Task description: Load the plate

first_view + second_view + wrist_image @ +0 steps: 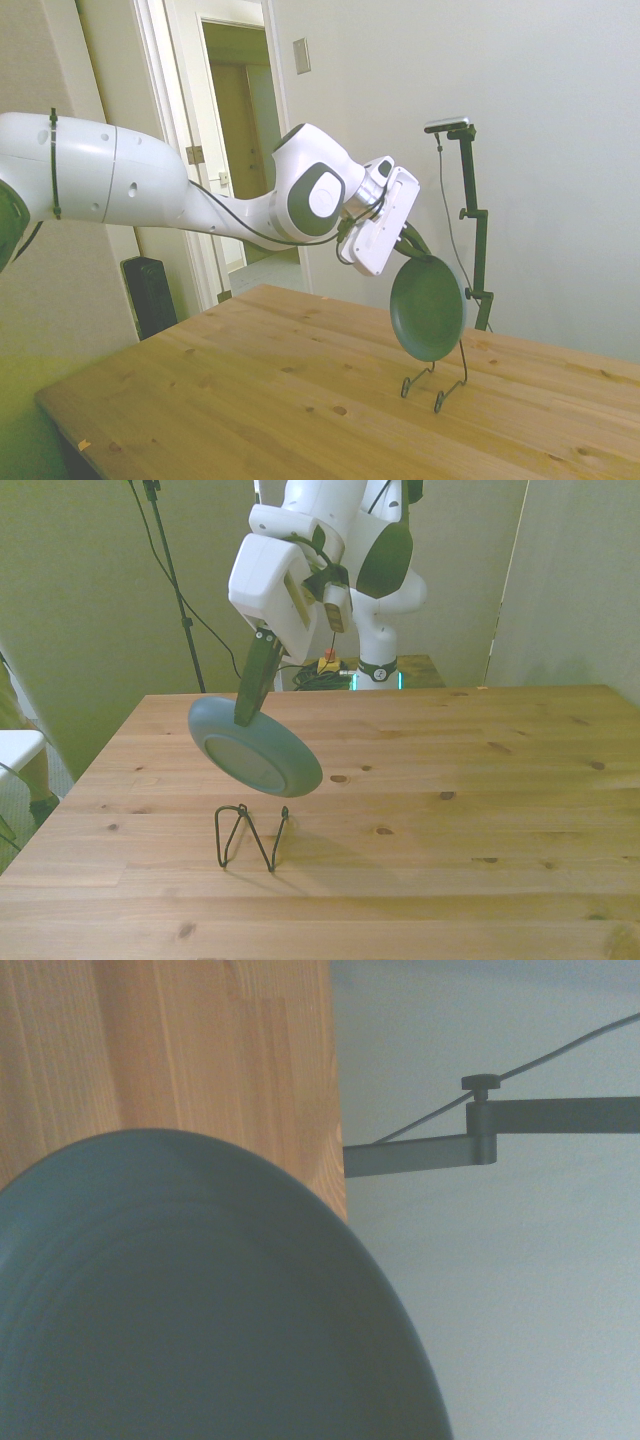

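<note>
End effector (247, 708): gripping the plate at its upper rim, fingers (412, 241) clamped on the edge.
Plate (427, 308): hanging tilted in the air, held nearly on edge, its lower rim hovering just above the stand and not seated in it; in the wrist view the plate (190, 1310) is filling the lower left of the frame.
Stand (250, 837): a thin black wire rack sitting on the counter, directly beneath the plate.
Counter (480, 820): wooden, carrying only the stand near its front-left in the front view.
</note>
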